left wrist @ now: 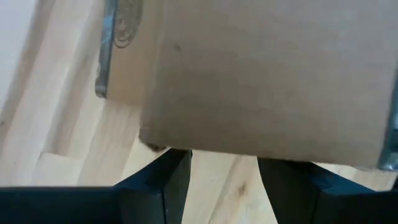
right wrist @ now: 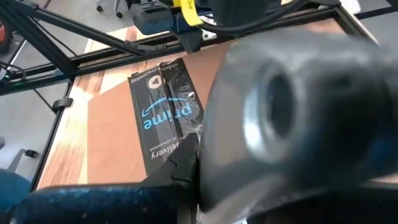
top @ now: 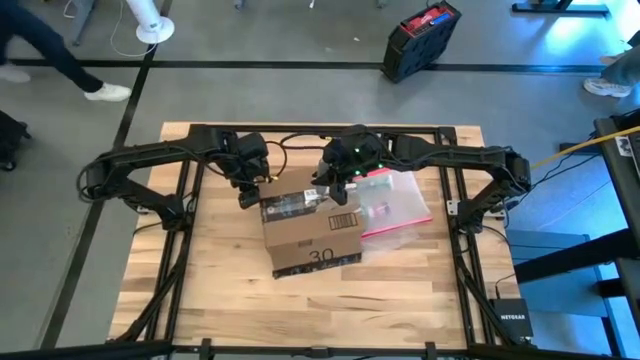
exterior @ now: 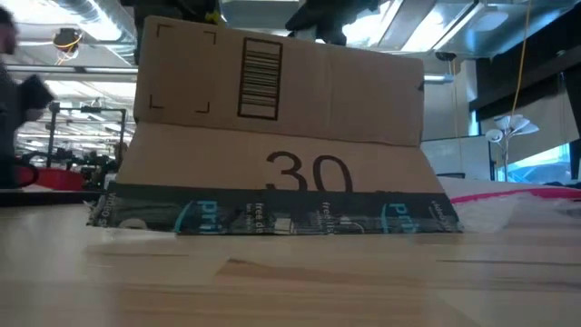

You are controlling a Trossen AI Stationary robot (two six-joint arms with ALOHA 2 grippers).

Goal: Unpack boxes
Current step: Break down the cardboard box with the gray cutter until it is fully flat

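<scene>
- While the left gripper [top: 247, 192] stands released beside the box [top: 312, 232], slide one finger under the flap.
- Right gripper [top: 335, 190]: clenched on a grey tool over the black tape strip [right wrist: 165, 115]; move steadily.

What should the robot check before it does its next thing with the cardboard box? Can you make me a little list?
1. Box on the table: ok. The cardboard box sits on the wooden table, its front flap sloping down to the table.
2. Left gripper placed: ok. It is at the box's far left corner, fingers apart with the cardboard edge just above them.
3. Right gripper grip: ok. It is at the black tape across the box's top, its jaws closed on a grey tool.
4. Tape cut or peeled: cannot tell.
5. What is inside the box: cannot tell, nothing shows.
6. Plastic pouch out of the way: not ok, it lies against the box's right side.
</scene>
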